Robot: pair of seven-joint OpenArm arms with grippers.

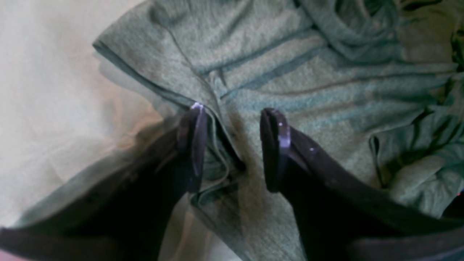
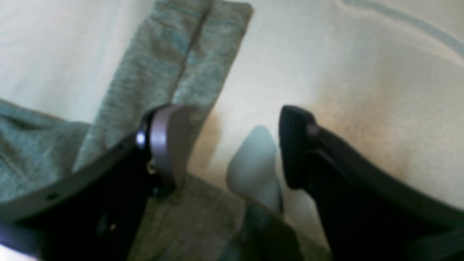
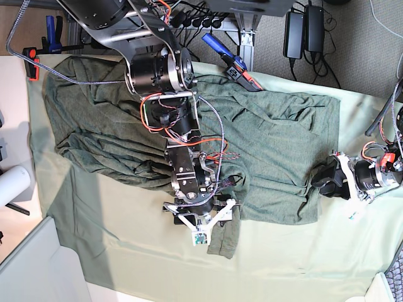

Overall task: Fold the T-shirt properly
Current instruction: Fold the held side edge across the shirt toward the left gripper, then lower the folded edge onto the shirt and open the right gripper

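T-shirt [image 3: 264, 145]: lay rumpled on tabletop [image 3: 126, 245], partly hidden by arm.
Left tool [image 1: 232, 145]: open, straddling a hem fold.
Right tool [image 2: 232, 145]: open over sleeve; view blurred.

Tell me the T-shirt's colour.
Dark heathered grey-green T-shirt, darker than the pale sheet; clearest in the base view.

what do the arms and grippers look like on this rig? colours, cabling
Right arm: black and silver metal segments, exposed red and orange wires, braided grey cable, white bracket near its gripper. Left arm: black and silver with red wiring. Both wrist views show dark, glossy, paddle-shaped fingers; one right finger pad looks greyish.
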